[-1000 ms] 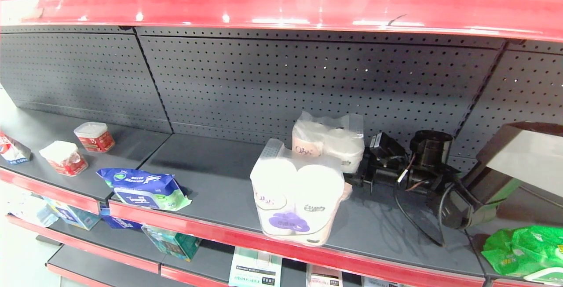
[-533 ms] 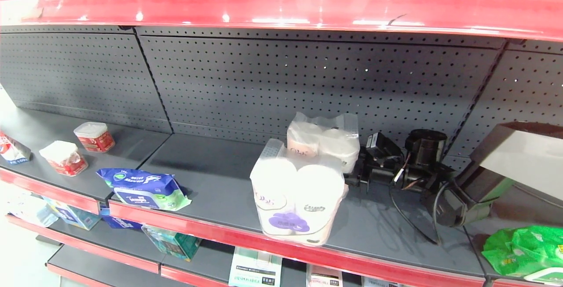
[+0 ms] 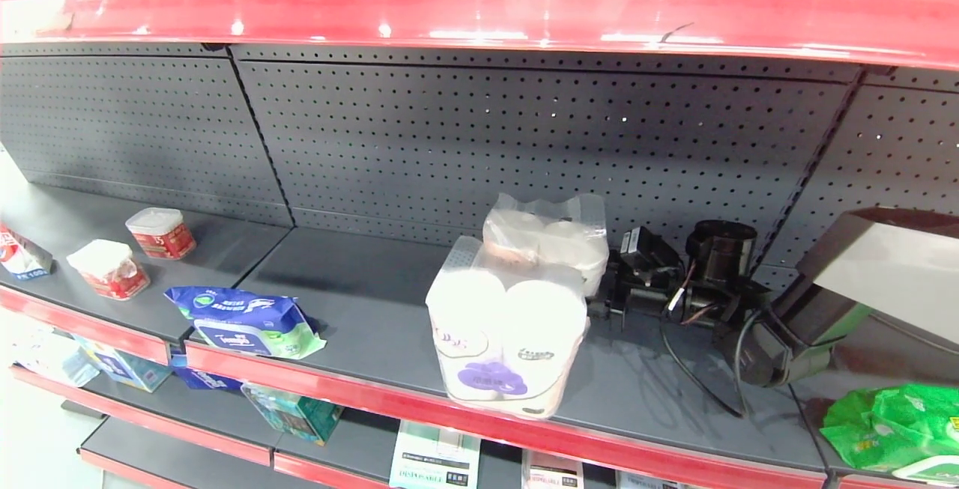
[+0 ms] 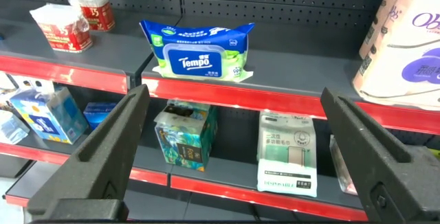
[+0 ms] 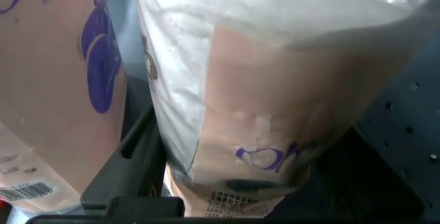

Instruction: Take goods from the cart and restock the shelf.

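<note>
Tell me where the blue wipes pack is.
Head view, left of centre: the blue wipes pack lies at the shelf edge, between a red-and-white tub and the front toilet roll pack.

Place: shop aisle, retail shelving in front of me.
Fixture: grey metal shelf [image 3: 359,302], several tiers, perforated back panel [image 3: 449,137].
Edges: glossy red rail [image 3: 479,418] along each tier's front.
Stock: sealed, printed pkgs, i.e. toilet-roll pack [image 3: 506,332] w/ a second behind it, blue wipes pack [image 3: 243,320], small tubs [image 3: 161,233], green pack [image 3: 891,421] at my right.
Lower tier: tissue box [image 4: 182,138] & more pkgs facing outward.
</note>
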Tool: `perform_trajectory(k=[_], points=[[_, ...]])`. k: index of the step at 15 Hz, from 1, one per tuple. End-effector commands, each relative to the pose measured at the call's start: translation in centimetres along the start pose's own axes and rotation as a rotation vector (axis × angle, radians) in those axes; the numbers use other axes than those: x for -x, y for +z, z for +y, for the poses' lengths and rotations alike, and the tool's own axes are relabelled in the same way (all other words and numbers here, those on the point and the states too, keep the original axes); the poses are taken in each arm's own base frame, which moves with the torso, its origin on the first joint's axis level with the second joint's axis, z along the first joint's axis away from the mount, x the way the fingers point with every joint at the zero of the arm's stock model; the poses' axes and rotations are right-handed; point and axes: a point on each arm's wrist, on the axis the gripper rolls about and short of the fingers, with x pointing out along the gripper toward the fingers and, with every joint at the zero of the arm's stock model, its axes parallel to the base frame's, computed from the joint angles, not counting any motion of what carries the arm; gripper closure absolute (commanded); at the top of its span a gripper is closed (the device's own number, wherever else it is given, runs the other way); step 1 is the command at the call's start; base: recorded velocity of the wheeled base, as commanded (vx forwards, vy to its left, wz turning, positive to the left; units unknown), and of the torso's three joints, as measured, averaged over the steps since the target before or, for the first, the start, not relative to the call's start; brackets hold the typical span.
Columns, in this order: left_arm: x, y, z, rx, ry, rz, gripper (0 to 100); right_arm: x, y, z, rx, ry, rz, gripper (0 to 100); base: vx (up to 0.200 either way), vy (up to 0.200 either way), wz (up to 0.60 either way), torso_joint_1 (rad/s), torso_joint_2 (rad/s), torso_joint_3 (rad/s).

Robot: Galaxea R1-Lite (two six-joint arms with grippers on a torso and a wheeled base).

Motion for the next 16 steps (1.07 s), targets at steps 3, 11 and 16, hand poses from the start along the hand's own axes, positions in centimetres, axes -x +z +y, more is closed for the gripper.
perform_trajectory(k=[3, 11, 16], points=[[0.0, 0.0, 0.0, 0.0, 0.0, -0.001, 0, -0.44, 0.44, 0.09, 0.01, 0.004, -0.011, 100, 0.0, 0.0, 0.0, 0.0, 0.0, 0.0], [0.0, 0.0, 0.0, 0.0, 0.0, -0.001, 0, -0.26, 0.21, 0.23, -0.007, 0.005, -0.002, 100, 0.0, 0.0, 0.0, 0.0, 0.0, 0.0], [0.0, 0.0, 0.0, 0.0, 0.0, -0.001, 0, -0.23, 0.15, 0.3, -0.002, 0.007, 0.001, 100, 0.0, 0.0, 0.0, 0.0, 0.0, 0.0]])
